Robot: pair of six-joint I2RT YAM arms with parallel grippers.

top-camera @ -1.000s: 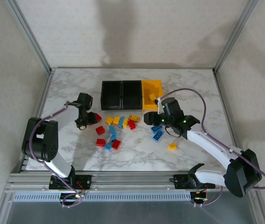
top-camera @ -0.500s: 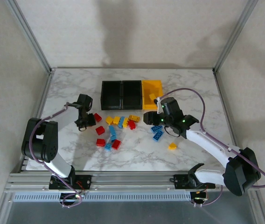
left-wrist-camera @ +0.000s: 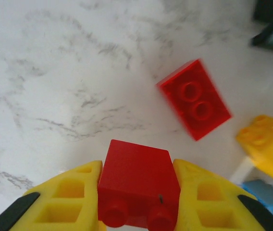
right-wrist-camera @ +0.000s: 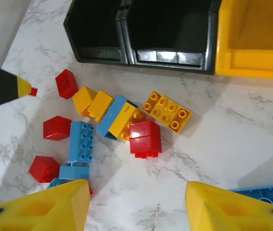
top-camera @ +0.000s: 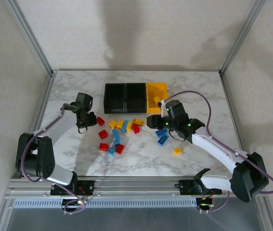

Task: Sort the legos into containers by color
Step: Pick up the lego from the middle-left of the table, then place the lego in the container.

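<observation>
Left pincer (left-wrist-camera: pixel 137 174) closed, shifted, gripping red lego (left-wrist-camera: pixel 137 180)

Light was soft and even, from above. In the top view two broad grey shadows lay on the back wall (top-camera: pixel 127 33), with only faint ones on the marble table (top-camera: pixel 194 86). The left wrist view was slightly smeared around the loose red brick (left-wrist-camera: pixel 194 98), crisper on the held red brick (left-wrist-camera: pixel 137 185); the right wrist view was sharp, with pale glare on the black bins (right-wrist-camera: pixel 170 56) along their front lip
</observation>
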